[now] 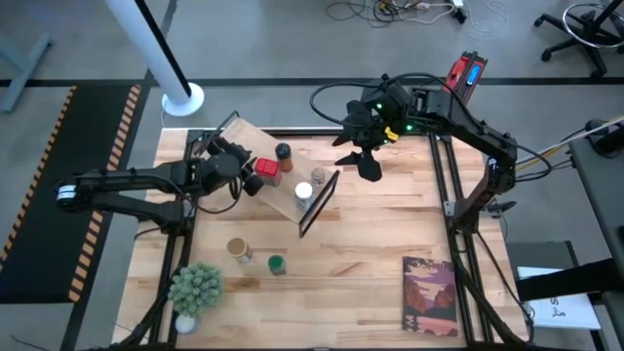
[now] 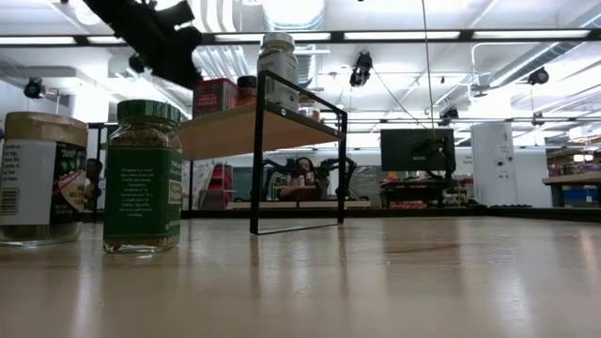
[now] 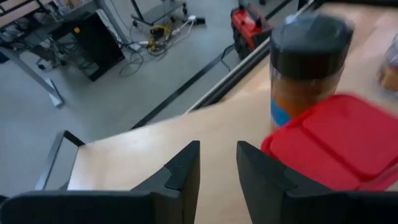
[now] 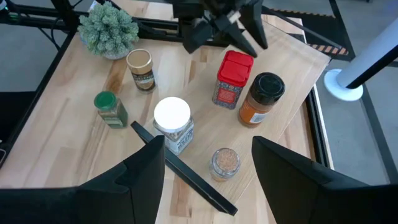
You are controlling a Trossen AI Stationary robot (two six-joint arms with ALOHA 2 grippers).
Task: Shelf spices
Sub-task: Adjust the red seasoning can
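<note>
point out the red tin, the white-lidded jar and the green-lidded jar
red tin [image 4: 234,78], right wrist view, on its front face
white-lidded jar [image 4: 172,112], right wrist view, on its lid
green-lidded jar [image 2: 143,178], low view, on its label

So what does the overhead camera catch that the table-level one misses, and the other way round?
Only the overhead view shows the plant, the book, both arms whole and the right gripper past the shelf's frame end. Only the table-level view shows the room behind: ceiling lights and a monitor. Both show the shelf with jars on it, plus the green-lidded jar and tan-topped jar off it on the table.
</note>
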